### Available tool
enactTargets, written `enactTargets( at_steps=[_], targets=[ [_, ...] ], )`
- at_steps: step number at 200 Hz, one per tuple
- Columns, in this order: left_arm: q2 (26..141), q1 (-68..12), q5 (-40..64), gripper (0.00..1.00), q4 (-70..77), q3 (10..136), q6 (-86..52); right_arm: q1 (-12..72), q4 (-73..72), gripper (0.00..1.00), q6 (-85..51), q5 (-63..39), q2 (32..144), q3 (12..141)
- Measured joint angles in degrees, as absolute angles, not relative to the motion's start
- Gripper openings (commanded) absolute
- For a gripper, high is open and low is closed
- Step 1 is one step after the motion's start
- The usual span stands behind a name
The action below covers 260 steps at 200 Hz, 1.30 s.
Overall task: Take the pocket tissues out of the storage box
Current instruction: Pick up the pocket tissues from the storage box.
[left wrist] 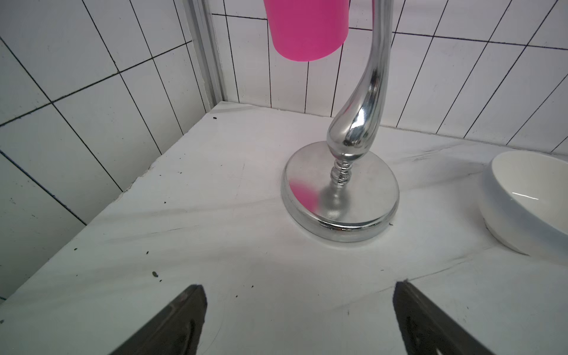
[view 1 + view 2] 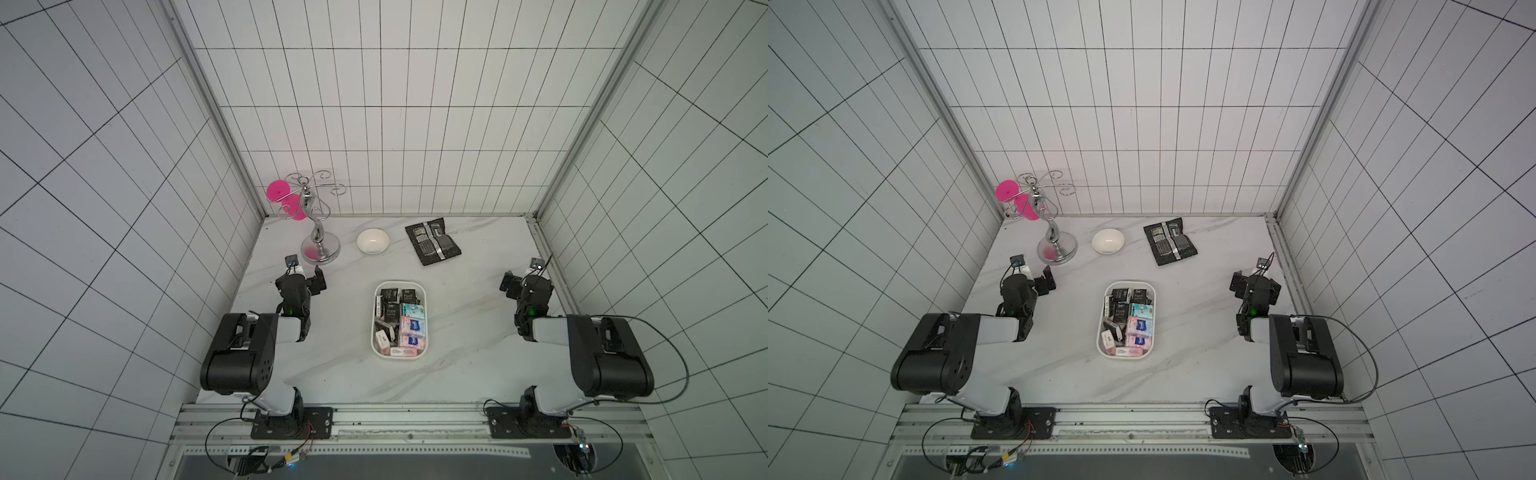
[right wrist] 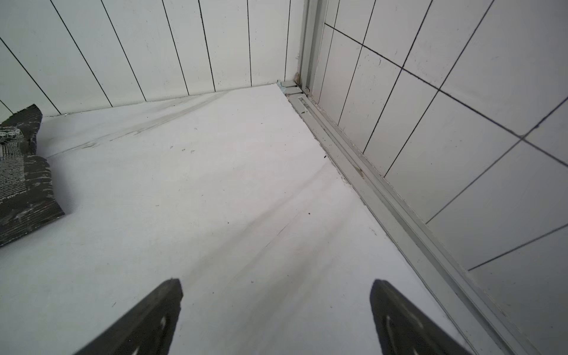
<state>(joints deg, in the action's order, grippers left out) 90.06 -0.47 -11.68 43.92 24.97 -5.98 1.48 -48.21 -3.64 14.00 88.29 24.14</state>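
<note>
Stand (image 1: 353, 135) gleaming as polished chrome metal; bowl (image 1: 519, 212) shining glossy white; desk (image 1: 199, 221) showing smooth marble-veined surface; pouch (image 3: 24, 187) showing crinkled black foil; storage box (image 2: 373, 324) looking smooth white plastic.

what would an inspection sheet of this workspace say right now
surface: white marbled table, a few dark specks
job's things: pocket tissues all inside the storage box, none out yet
clutter: silver stand with pink cups, white bowl, black foil pouch, all at the far side
grippers: left gripper and right gripper open, empty, either side of the box
cables: black cable loops beside the right arm
surroundings: white tiled walls, nothing else seen
</note>
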Motion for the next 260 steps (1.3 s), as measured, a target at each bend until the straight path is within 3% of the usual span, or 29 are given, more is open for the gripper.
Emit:
enactTargets(
  at_steps=[213, 260],
  targets=[
    [89.91, 0.86, -10.28, 0.99, 43.70, 24.97, -6.79, 1.48, -48.21, 0.99, -3.60, 13.93, 88.29, 24.14],
    [81.58, -0.99, -17.82, 0.98, 33.17, 28.64, -7.57, 2.44, -32.62, 0.99, -2.50, 12.69, 84.25, 30.65]
  ],
)
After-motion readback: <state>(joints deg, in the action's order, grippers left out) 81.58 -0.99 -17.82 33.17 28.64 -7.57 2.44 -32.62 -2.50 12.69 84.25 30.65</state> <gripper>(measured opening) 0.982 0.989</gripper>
